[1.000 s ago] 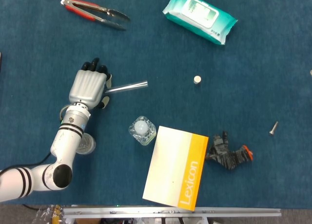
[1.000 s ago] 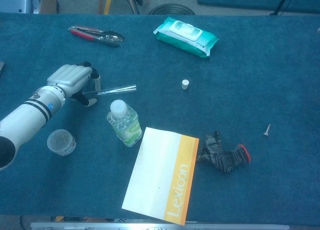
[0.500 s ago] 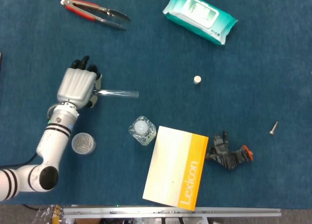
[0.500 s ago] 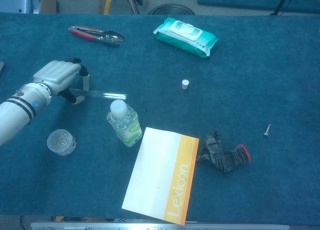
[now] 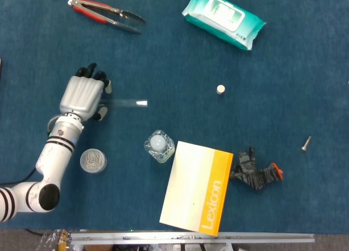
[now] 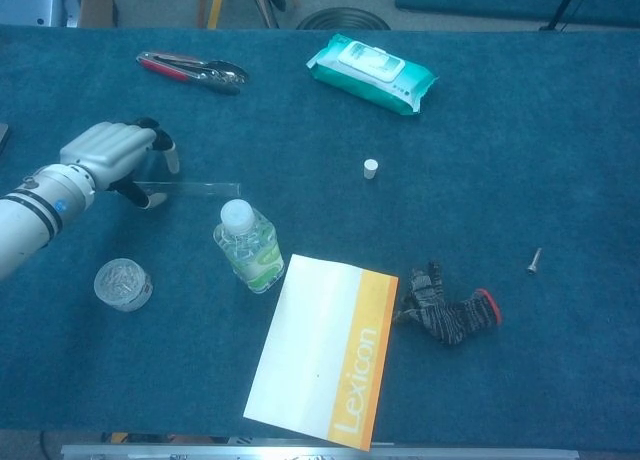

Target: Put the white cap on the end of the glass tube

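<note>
Blue table [image 5: 283,65]: left hand [image 5: 82,95] holds glass tube [image 5: 128,103].

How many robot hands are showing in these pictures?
1. Only the left hand, at the table's left side, holding the clear glass tube. The right hand is out of both views.

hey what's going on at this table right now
The robot's left hand holds a glass tube by one end, the tube lying about level and its free end pointing toward the white cap. The cap sits alone on the blue table, well apart from the tube. The right hand is not in view.
</note>
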Controlling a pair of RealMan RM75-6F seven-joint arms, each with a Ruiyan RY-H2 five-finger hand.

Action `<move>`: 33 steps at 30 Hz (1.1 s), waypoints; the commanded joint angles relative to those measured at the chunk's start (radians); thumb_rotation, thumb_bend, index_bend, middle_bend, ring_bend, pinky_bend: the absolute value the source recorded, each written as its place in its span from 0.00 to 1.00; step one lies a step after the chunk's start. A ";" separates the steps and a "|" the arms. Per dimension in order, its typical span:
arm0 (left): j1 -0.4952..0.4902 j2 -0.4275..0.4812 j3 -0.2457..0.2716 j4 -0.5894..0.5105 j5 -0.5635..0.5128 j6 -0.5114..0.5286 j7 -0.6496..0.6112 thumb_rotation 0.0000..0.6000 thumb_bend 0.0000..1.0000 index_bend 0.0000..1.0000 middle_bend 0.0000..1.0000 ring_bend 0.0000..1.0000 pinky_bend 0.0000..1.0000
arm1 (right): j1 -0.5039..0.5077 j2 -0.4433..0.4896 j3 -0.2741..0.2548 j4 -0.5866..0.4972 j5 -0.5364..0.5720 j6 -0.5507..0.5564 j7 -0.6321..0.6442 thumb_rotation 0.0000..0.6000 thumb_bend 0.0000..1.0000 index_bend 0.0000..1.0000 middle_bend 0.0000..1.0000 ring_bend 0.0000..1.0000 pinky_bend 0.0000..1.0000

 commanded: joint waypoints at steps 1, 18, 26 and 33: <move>-0.007 -0.008 -0.002 -0.006 -0.004 -0.001 0.015 0.94 0.28 0.37 0.20 0.05 0.12 | -0.003 0.003 -0.001 0.002 -0.001 0.002 0.006 1.00 0.20 0.19 0.24 0.13 0.32; -0.009 -0.046 -0.006 0.015 -0.034 0.033 0.049 0.94 0.28 0.46 0.23 0.05 0.12 | -0.017 0.019 -0.001 0.012 -0.010 0.011 0.035 1.00 0.20 0.19 0.24 0.13 0.32; -0.008 -0.061 -0.003 0.029 -0.034 0.032 0.050 0.97 0.28 0.46 0.23 0.05 0.12 | -0.019 0.021 -0.001 0.009 -0.009 0.010 0.036 1.00 0.20 0.19 0.24 0.13 0.32; -0.005 -0.069 -0.008 0.040 -0.034 0.035 0.043 1.00 0.28 0.48 0.24 0.05 0.12 | -0.022 0.026 0.000 0.006 -0.006 0.014 0.035 1.00 0.20 0.19 0.24 0.13 0.32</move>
